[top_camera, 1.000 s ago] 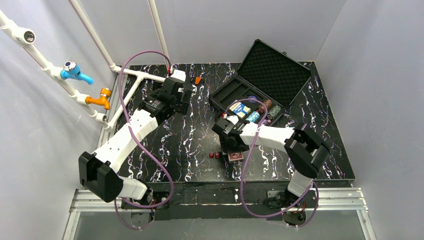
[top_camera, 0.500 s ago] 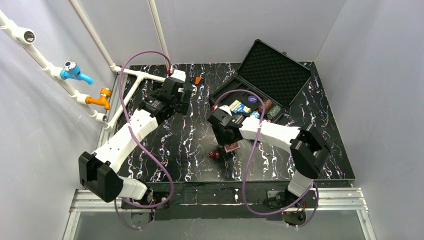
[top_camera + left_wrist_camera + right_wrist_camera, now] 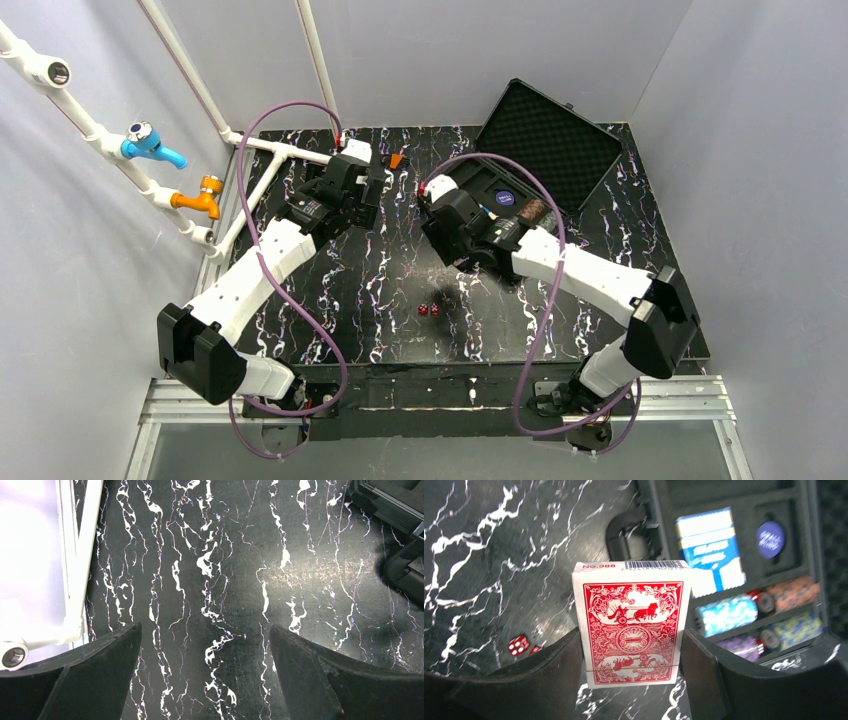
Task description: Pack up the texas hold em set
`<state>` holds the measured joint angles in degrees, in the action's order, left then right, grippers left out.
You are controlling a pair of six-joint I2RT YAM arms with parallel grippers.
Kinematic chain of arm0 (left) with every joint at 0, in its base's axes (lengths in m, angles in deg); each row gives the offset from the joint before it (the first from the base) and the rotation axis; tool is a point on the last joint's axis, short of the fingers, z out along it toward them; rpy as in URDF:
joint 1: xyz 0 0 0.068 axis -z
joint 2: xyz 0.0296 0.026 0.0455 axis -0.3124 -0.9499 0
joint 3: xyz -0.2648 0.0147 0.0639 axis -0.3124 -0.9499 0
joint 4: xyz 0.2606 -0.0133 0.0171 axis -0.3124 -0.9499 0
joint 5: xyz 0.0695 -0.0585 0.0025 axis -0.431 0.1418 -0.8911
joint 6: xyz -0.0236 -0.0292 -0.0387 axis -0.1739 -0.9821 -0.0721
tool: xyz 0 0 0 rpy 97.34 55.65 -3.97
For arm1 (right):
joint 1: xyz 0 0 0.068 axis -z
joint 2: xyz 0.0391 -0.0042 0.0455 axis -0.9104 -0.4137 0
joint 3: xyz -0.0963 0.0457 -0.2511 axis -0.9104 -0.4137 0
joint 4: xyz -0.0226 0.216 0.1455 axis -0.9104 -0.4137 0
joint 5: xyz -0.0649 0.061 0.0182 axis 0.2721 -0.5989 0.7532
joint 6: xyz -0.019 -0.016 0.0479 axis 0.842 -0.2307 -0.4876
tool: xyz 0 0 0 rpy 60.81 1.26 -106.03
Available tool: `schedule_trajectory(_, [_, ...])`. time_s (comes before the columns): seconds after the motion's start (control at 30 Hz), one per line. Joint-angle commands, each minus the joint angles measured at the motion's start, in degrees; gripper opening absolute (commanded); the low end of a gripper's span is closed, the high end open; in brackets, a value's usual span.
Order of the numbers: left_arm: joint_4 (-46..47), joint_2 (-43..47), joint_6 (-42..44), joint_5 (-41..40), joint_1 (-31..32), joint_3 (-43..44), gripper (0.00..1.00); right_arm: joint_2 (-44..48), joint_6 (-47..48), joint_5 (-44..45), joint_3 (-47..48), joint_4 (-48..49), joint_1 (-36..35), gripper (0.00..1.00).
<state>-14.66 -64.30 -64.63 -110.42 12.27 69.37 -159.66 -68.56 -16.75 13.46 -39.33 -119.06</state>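
Nearest, at 6 o'clock on the bench [image 3: 380, 300], two red dice [image 3: 429, 310] lie loose, not yet packed. Beyond them the right fingers [image 3: 704, 680] are clenched on a red card deck [image 3: 631, 625], held flat above the bench, just short of the open case [image 3: 560, 140]. The case sits at 1 o'clock and already holds a blue deck [image 3: 709, 550] and chip stacks [image 3: 729, 615]. At 11 o'clock the left fingers [image 3: 95, 670] hang released over bare bench. The step in hand looks like stowing the red deck. Next it needs carrying over the rim and lowering into a free card slot near the blue deck.
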Motion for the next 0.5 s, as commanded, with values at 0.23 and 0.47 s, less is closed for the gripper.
schedule_trajectory(0.23, [-0.91,1.71,0.09,-0.57,-0.24,-0.63,0.99,3.92,15.15,-12.42,1.86,12.69,13.42,0.35])
schedule_trajectory(0.47, [-0.9,1.84,0.05,-0.76,-0.24,-0.71,0.99,1.07,25.64,-20.38,4.1,13.96,19.84,0.27])
